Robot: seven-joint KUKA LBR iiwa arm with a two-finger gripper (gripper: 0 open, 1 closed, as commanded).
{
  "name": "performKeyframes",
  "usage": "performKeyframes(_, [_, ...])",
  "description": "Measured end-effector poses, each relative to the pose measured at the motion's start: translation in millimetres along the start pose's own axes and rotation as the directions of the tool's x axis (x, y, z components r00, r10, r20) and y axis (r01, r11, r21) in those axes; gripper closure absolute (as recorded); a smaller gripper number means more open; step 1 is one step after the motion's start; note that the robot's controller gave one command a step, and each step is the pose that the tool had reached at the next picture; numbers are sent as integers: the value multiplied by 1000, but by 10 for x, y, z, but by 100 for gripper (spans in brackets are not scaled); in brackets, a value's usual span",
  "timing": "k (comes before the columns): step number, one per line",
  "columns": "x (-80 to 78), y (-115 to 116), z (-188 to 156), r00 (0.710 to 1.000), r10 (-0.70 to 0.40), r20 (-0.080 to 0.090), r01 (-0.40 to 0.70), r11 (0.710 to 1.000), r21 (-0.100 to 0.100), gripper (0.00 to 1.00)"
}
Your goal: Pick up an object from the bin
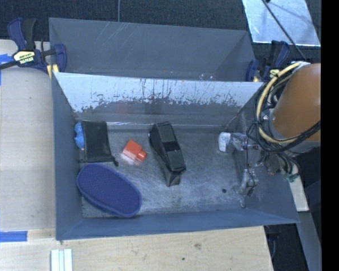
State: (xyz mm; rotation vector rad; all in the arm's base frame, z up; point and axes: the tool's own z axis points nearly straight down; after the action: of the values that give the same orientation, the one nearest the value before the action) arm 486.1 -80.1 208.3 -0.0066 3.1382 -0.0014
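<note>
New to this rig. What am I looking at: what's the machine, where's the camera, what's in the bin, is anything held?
One camera looks down on a grey metal bin from above and slightly to one side. The machine entering from the right is a robot arm. The orange cover and the cables around it are part of the arm, not things to pick. At the arm's end is its gripper, low over the bin's right end. It does not appear to hold anything.

Nearest to it is a small white thing, just up and to the left. Farther left lie a black stapler-like object, a small orange block, a flat black thing by the left wall, and a blue oval pad in the near-left corner.
</note>
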Motion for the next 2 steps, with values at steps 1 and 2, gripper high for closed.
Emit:
performKeyframes(1, [-614,-384,995,993,-117,-2,117,993,0,0])
performKeyframes(2, [-1372,-168,1404,988,-153,1,153,988,-1,0])
